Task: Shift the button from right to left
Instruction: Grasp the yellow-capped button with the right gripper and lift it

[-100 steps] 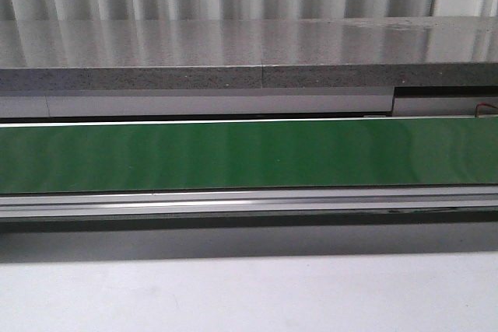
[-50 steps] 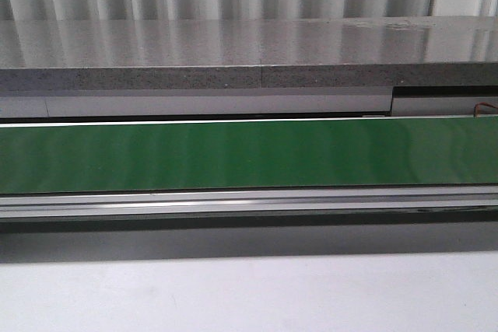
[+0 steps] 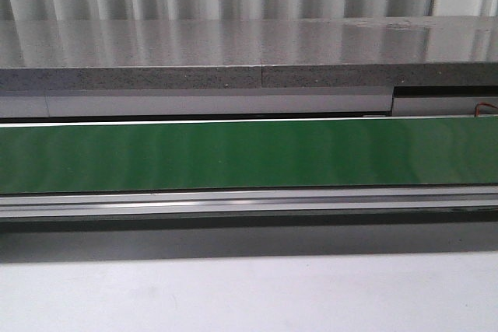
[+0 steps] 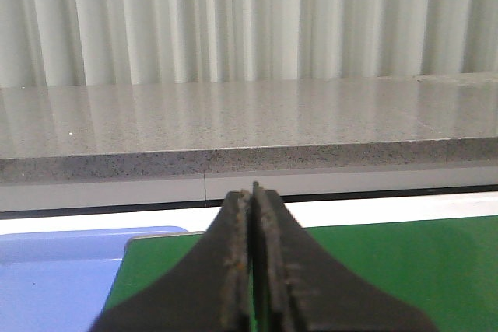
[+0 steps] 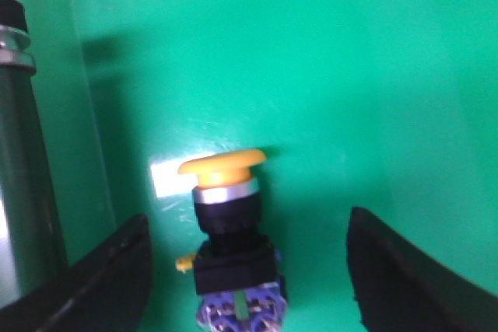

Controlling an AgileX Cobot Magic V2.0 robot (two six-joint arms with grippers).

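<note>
The button (image 5: 231, 223) lies on the floor of a green bin (image 5: 350, 75) in the right wrist view. It has a yellow-orange mushroom cap, a silver ring, a black body and a blue block with screws. My right gripper (image 5: 247, 219) is open, with one dark finger on each side of the button and neither touching it. In the left wrist view my left gripper (image 4: 252, 190) is shut with nothing in it, held above the end of a green belt (image 4: 405, 262). Neither gripper nor the button shows in the front view.
A dark metal cylinder (image 5: 19, 153) stands at the bin's edge beside the right gripper. A blue tray (image 4: 54, 270) adjoins the belt's end by the left gripper. The green belt (image 3: 249, 153) runs across the front view below a grey stone counter (image 3: 249, 52).
</note>
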